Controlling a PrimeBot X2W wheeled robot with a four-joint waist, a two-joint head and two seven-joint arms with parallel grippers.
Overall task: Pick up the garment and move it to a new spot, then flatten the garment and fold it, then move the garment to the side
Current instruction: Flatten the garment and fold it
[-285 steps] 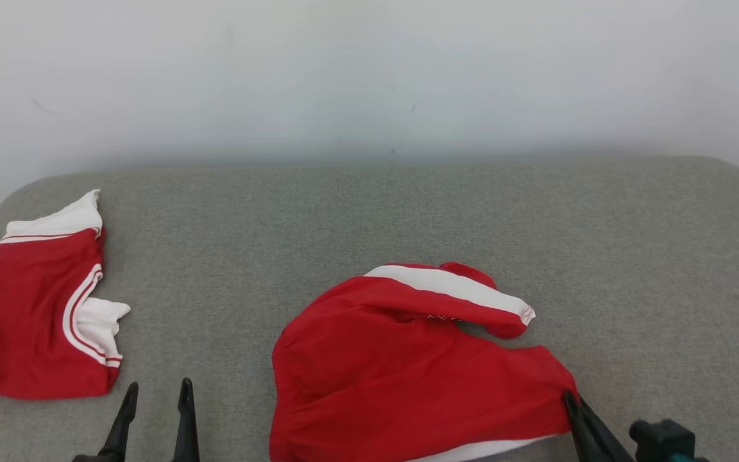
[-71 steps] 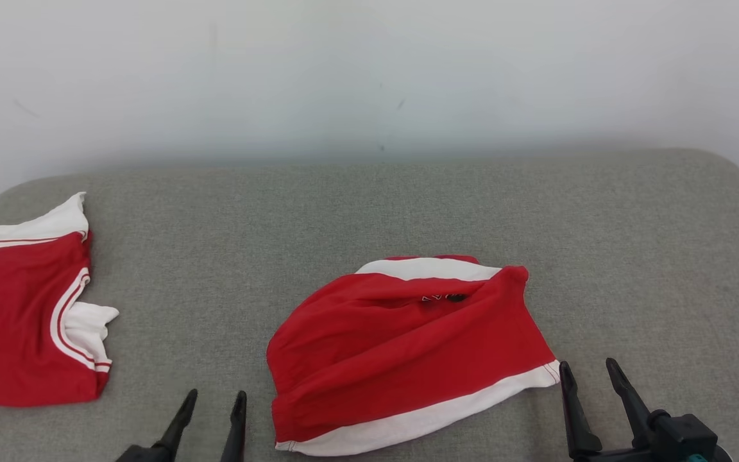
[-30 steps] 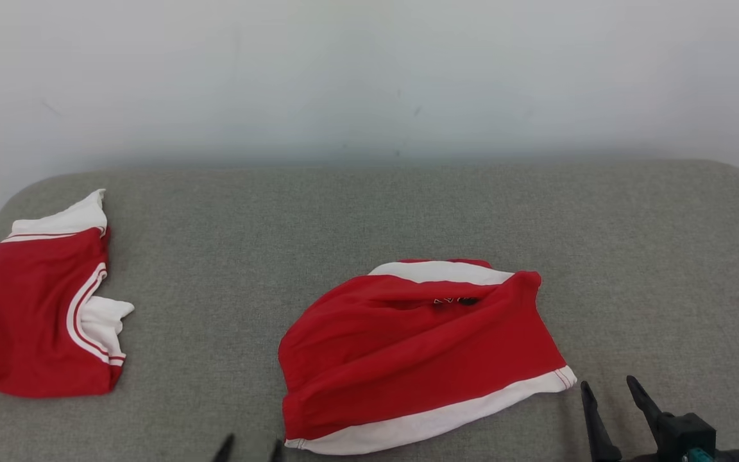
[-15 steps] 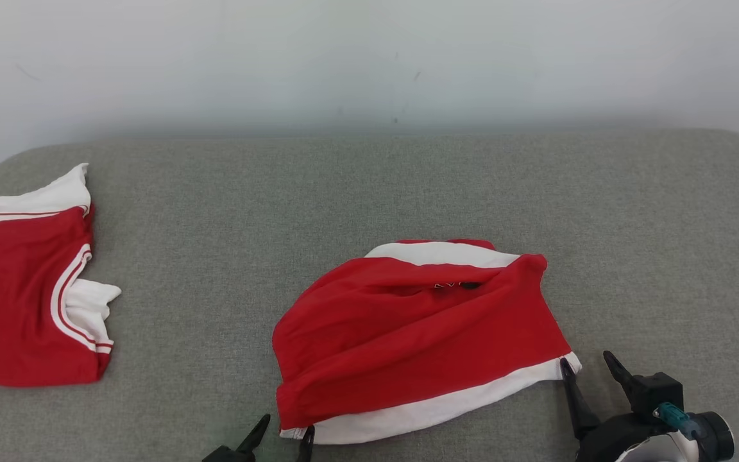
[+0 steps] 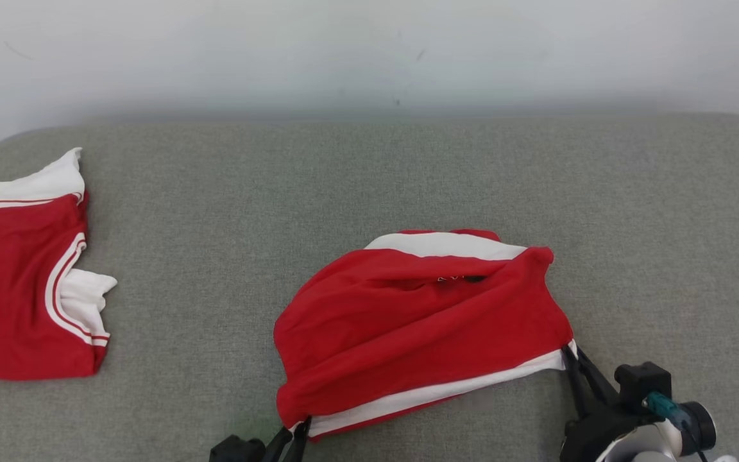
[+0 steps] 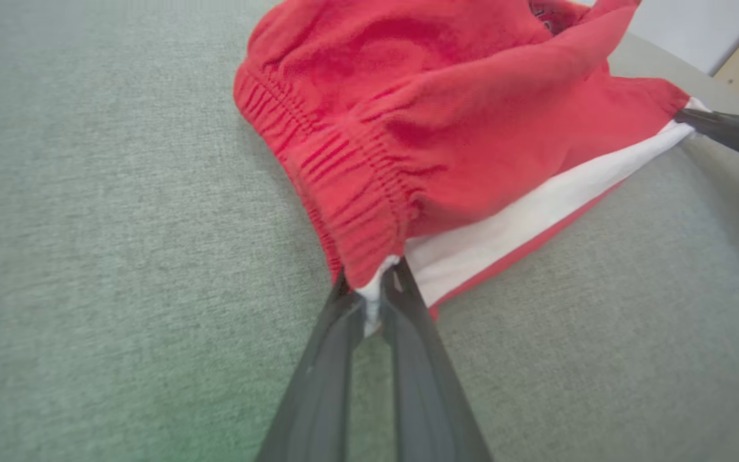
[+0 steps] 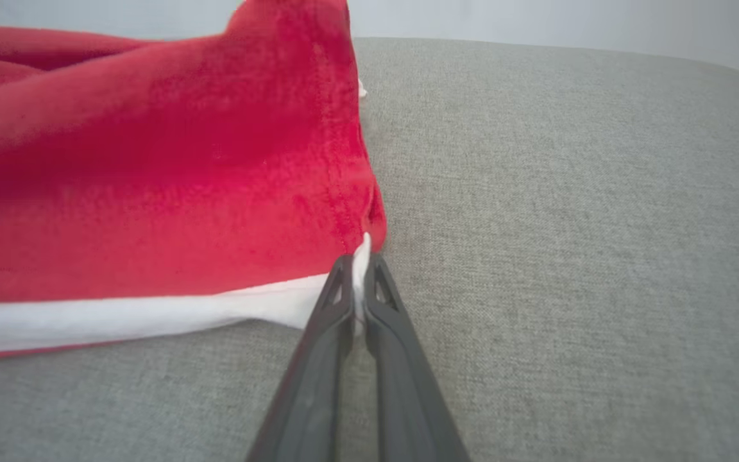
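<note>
Red white-striped fabric shorts (image 5: 421, 321): left hand (image 5: 300, 425) clamps their seven-o'clock corner, right hand (image 5: 569, 354) the four-o'clock; long edge spans between.

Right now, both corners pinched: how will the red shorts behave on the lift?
Likely floppy: the red shorts sag in soft folds between the left gripper and right gripper. Probably light; thin cloth. Each pinch holds just the white band, so a corner might slip.

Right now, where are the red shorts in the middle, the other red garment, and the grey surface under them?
red shorts (image 5: 421, 321), head view, the red cloth at their middle
other red garment (image 5: 10, 289), head view, its red front
grey surface (image 5: 344, 179), head view, a bare patch behind the shorts
</note>
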